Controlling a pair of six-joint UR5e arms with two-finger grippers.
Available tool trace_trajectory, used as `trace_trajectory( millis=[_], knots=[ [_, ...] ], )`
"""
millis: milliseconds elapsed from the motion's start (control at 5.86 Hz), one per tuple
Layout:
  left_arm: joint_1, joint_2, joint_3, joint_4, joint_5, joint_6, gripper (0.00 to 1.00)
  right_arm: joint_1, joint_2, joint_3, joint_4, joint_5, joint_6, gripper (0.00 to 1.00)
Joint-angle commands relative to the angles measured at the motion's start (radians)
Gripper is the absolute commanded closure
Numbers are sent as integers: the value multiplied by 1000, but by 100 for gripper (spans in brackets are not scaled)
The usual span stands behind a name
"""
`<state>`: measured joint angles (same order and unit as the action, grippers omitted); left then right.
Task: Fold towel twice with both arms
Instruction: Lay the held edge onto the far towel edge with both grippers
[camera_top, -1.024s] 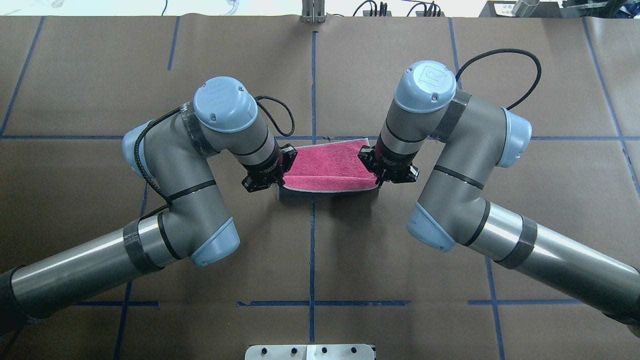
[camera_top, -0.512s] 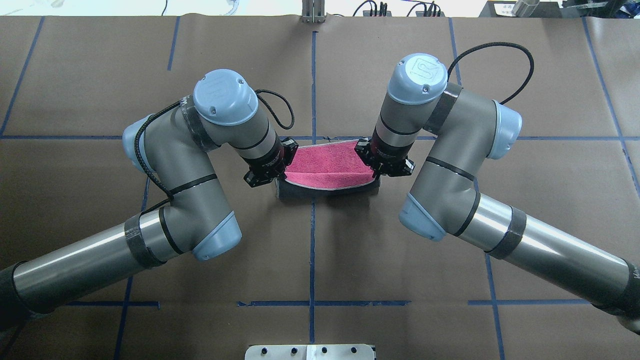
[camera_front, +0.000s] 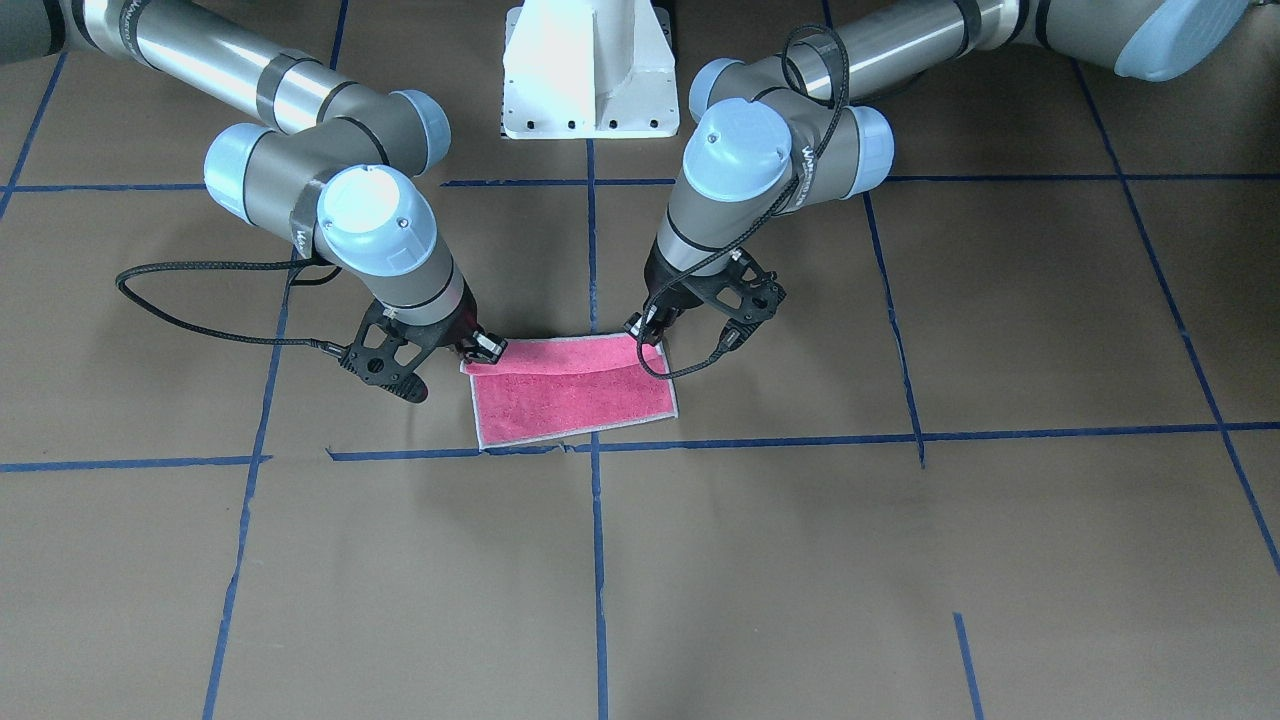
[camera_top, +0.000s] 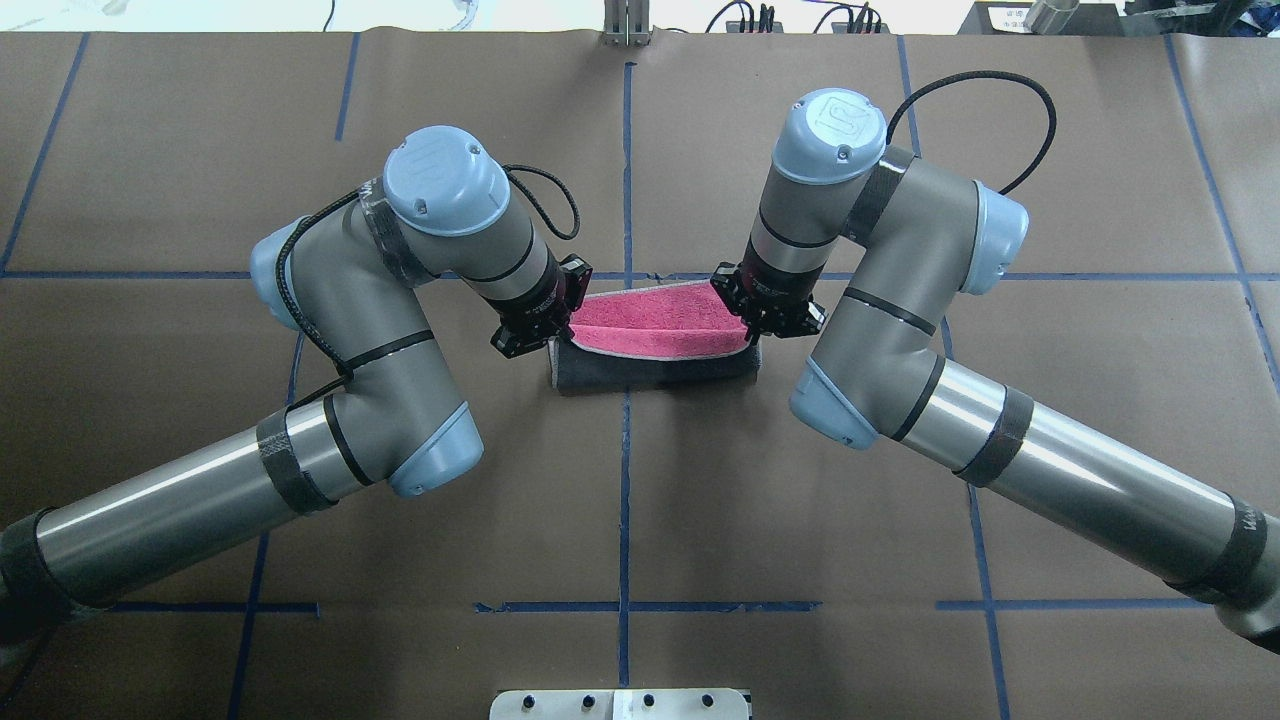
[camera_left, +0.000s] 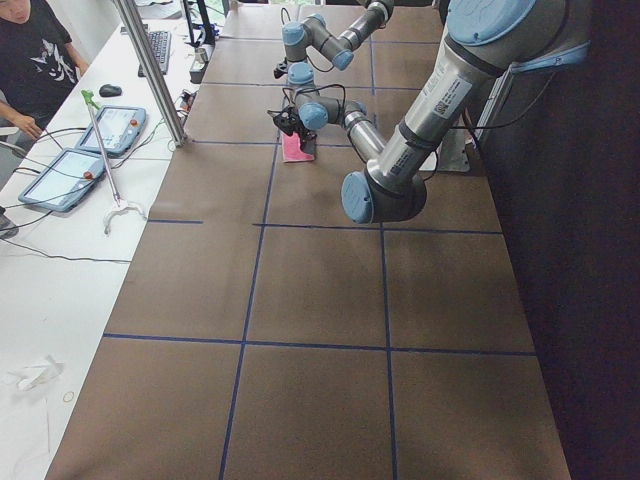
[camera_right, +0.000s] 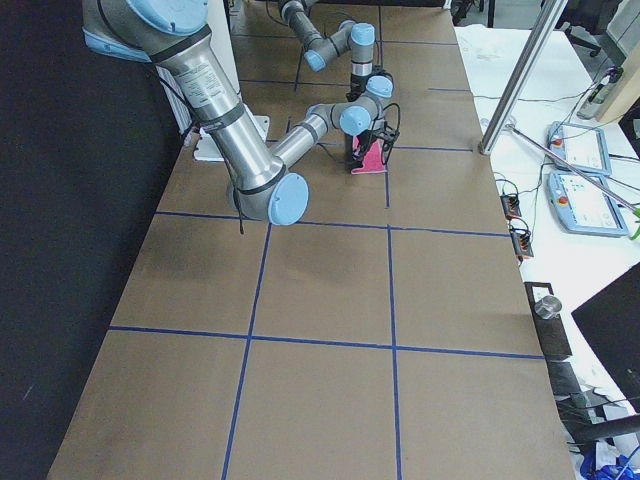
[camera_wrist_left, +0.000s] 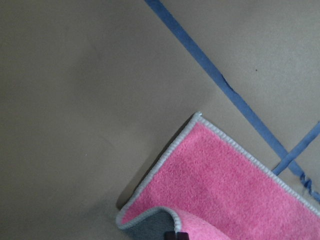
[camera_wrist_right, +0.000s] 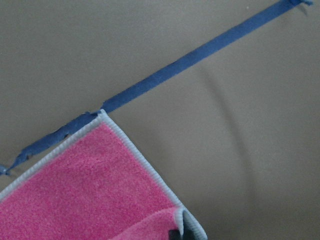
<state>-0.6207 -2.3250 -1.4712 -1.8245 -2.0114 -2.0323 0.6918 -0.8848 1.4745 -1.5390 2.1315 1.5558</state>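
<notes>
Overhead exterior shows the towel (camera_top: 650, 318) at the middle of the brown-paper table (camera_top: 700, 500), partly folded. Its far edge lies flat along a blue tape line (camera_top: 150, 274). Its near edge is raised off the paper and arched toward the far edge, so the grey underside faces the robot as a dark band below the pink-red face.

The left gripper (camera_top: 547, 335) pinches the left end of that raised edge and the right gripper (camera_top: 755, 330) pinches the right end — both are clamped on the cloth at its lifted corners, with the edge sagging a little between them.

In the front-facing view the left gripper (camera_front: 645, 330) is on the view's right and the right gripper (camera_front: 485, 350) is on its left. The flat part of the towel (camera_front: 575, 405) spreads toward the camera with its whitish stitched border showing, and the lifted flap hangs over it as a pink strip. The white pedestal base (camera_front: 590, 70) stands at the top.

Each wrist view shows a free corner lying flat on the paper near the tape. The held corner curls at the bottom edge against a dark fingertip (camera_wrist_left: 176, 235) — in the left wrist view the curl shows grey.

In both side views the towel is only a small pink patch between the grippers.
</notes>
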Motion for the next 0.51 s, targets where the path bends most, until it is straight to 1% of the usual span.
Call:
trace_trajectory(
  millis=[0, 341],
  knots=[
    [-17, 0, 21, -12, 0, -9, 100, 14, 30, -54, 4, 4, 0, 98],
    [-22, -11, 67, -59, 2, -23, 100, 21, 35, -114, 85, 7, 3, 98]
  ],
)
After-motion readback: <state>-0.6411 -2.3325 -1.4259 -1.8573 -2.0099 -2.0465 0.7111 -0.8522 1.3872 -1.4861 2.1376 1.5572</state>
